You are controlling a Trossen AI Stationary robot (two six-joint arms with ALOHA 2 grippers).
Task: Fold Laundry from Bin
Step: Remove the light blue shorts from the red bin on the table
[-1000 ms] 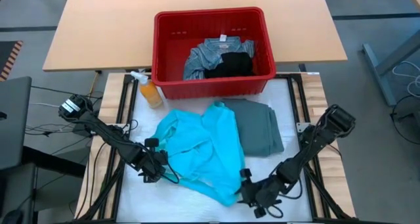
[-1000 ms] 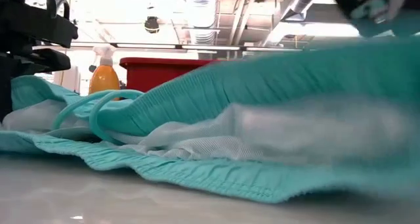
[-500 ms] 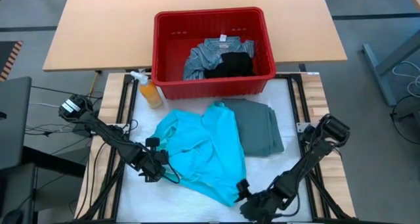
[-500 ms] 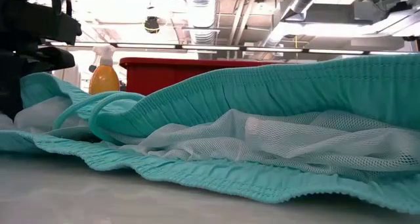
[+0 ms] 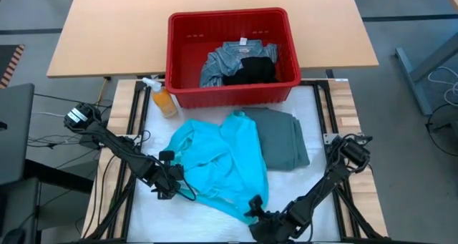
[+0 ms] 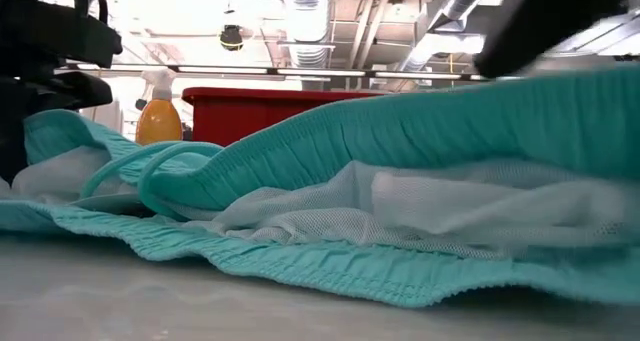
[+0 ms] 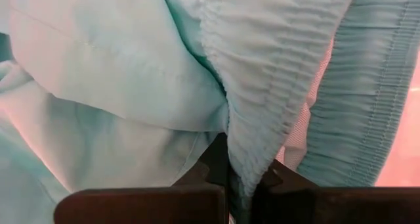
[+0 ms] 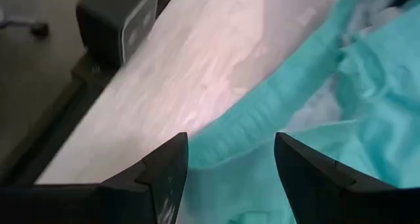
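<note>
The turquoise garment is pinched at its waistband by the left gripper. Right gripper is spread wide at its near hem, nothing grabbed.

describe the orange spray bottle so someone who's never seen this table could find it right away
Start at the big red bin at the far side of the white work mat. Just outside its front left corner, the spray bottle stands upright on the mat, beyond the turquoise garment. It is the only hard, small item there: orange body, white trigger head, while everything near it is soft cloth.
</note>
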